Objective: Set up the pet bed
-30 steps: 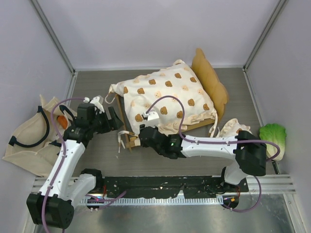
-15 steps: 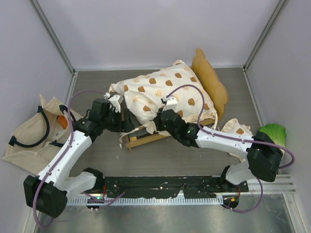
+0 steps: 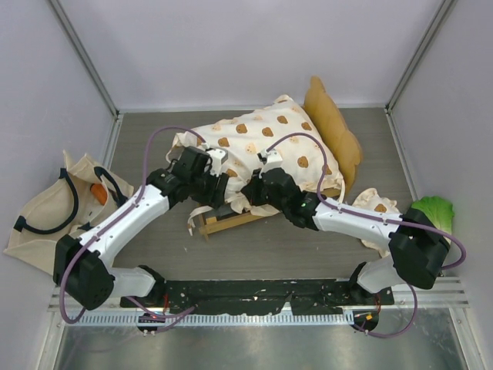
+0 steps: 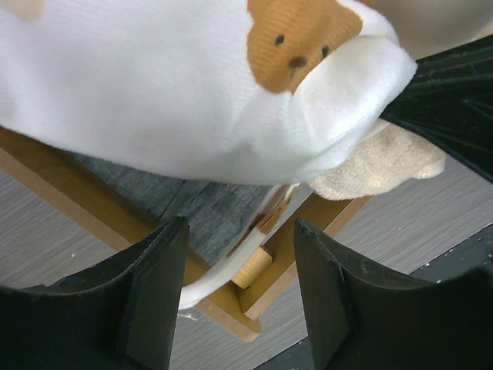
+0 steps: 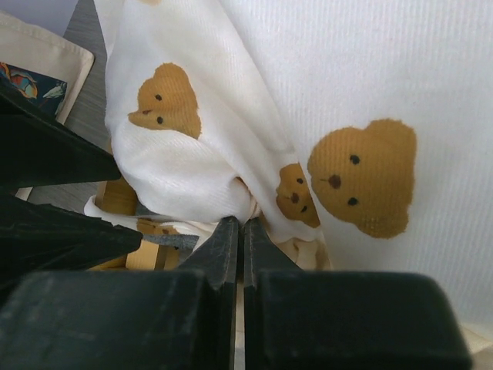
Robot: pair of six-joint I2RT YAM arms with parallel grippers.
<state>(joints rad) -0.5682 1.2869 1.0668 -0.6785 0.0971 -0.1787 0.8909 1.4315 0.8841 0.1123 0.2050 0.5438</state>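
The pet bed's light-wood frame [image 3: 231, 220] stands mid-table, its scalloped headboard [image 3: 331, 127] at the right. The cream bear-print cushion [image 3: 262, 146] lies on it. My right gripper [image 3: 248, 194] is shut on the cushion's near-left corner fabric [image 5: 231, 193]; in its wrist view the jaws [image 5: 240, 227] pinch a fold. My left gripper [image 3: 218, 187] is open beside that corner. In the left wrist view its fingers [image 4: 158, 297] straddle the frame's corner post [image 4: 254, 270] and a white tie strap [image 4: 223, 270], with the grey fabric base [image 4: 177, 208] showing under the lifted cushion [image 4: 154, 100].
A beige tote bag [image 3: 46, 212] with black handles lies at the left wall. A green lettuce toy [image 3: 433, 216] lies at the right wall. A small bear-print pillow [image 3: 370, 204] sits by the bed's right end. The enclosure walls stand close on three sides.
My left arm swung right from the tote bag side to the bed's near-left corner. My right gripper moved up and back, lifting the cushion's corner off the frame.
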